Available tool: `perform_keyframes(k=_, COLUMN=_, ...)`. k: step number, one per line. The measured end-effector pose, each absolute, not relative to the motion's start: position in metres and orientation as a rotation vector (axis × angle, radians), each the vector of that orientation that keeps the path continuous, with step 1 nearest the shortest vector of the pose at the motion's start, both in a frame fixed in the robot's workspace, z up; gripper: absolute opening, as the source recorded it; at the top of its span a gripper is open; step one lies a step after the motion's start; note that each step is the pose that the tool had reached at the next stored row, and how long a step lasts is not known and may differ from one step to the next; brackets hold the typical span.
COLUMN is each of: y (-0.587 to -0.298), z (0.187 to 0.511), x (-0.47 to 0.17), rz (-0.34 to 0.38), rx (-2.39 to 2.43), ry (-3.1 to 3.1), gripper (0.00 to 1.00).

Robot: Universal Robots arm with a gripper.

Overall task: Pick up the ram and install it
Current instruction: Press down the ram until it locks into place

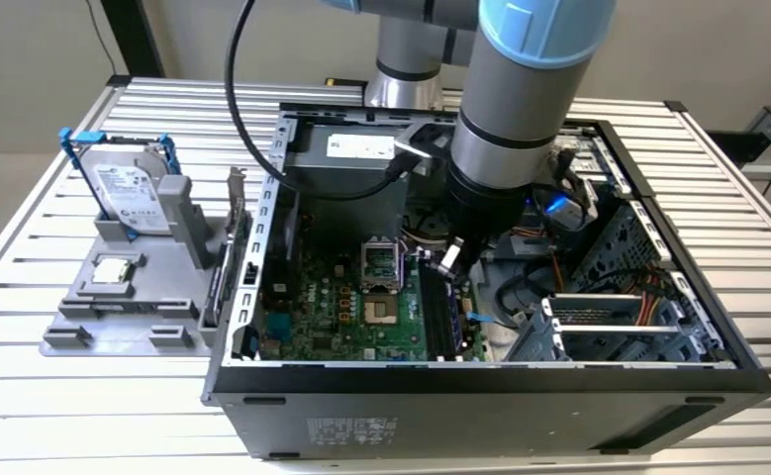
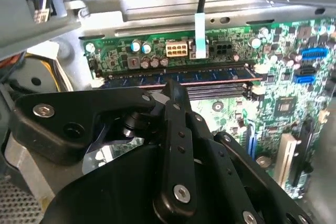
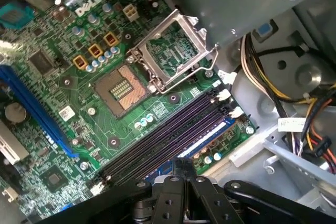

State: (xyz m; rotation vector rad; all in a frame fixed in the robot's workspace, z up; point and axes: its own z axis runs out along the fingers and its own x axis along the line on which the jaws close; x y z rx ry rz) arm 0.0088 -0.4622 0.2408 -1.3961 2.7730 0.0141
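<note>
The ram [image 2: 210,75] is a long, thin, dark stick with a blue strip. It stands on edge in the outermost of the black motherboard slots [image 3: 163,140] inside the open computer case [image 1: 491,381]. In the first wrist view the ram [image 3: 210,136] runs along the board's edge beside the empty slots. My gripper [image 3: 182,165] reaches down into the case, its two black fingers pressed together with no gap. The tips of the gripper [image 2: 175,86] sit at the ram's top edge near its middle. In the exterior view the gripper [image 1: 451,259] hangs just above the slots [image 1: 440,312].
The open processor socket [image 3: 123,87] lies close beside the slots. The power supply [image 1: 358,148], cable bundles [image 1: 557,287] and a drive cage [image 1: 610,322] crowd the case around the arm. Outside the case, a grey holder [image 1: 108,317] carries the hard drive [image 1: 132,198] and a processor chip [image 1: 116,267].
</note>
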Motion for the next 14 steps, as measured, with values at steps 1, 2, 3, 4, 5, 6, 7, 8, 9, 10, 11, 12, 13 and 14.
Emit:
perform_keyframes(k=1, y=-0.4622, z=0.2408, x=0.0089, rz=0.015, rx=-1.419, ry=2.762, gripper=0.0)
perform_keyframes(k=2, y=-0.4622, z=0.2408, x=0.0089, rz=0.015, rx=-1.44, ry=2.751, gripper=0.0)
perform_keyframes(k=3, y=-0.4622, z=0.2408, x=0.0089, rz=0.016, rx=-1.463, ry=2.738, gripper=0.0)
perform_keyframes(k=4, y=-0.4623, z=0.2408, x=0.0089, rz=0.016, rx=-1.486, ry=2.726, gripper=0.0)
perform_keyframes(k=5, y=-0.4622, z=0.2408, x=0.0089, rz=0.017, rx=-1.508, ry=2.714, gripper=0.0)
perform_keyframes(k=6, y=-0.4622, z=0.2408, x=0.0089, rz=0.017, rx=-1.531, ry=2.701, gripper=0.0)
perform_keyframes(k=7, y=-0.4622, z=0.2408, x=0.0089, rz=0.018, rx=-1.554, ry=2.689, gripper=0.0)
perform_keyframes(k=8, y=-0.4623, z=0.2408, x=0.0089, rz=0.018, rx=-1.577, ry=2.675, gripper=0.0)
perform_keyframes(k=9, y=-0.4622, z=0.2408, x=0.0089, rz=0.019, rx=-1.6, ry=2.662, gripper=0.0)
perform_keyframes(k=10, y=-0.4622, z=0.2408, x=0.0089, rz=0.019, rx=-1.621, ry=2.649, gripper=0.0)
perform_keyframes(k=11, y=-0.4622, z=0.2408, x=0.0089, rz=0.019, rx=-1.642, ry=2.636, gripper=0.0)
perform_keyframes(k=12, y=-0.4623, z=0.2408, x=0.0089, rz=0.02, rx=-1.664, ry=2.622, gripper=0.0)
perform_keyframes(k=13, y=-0.4622, z=0.2408, x=0.0089, rz=0.02, rx=-1.687, ry=2.608, gripper=0.0)
perform_keyframes(k=14, y=-0.4623, z=0.2408, x=0.0089, rz=0.021, rx=-1.71, ry=2.593, gripper=0.0)
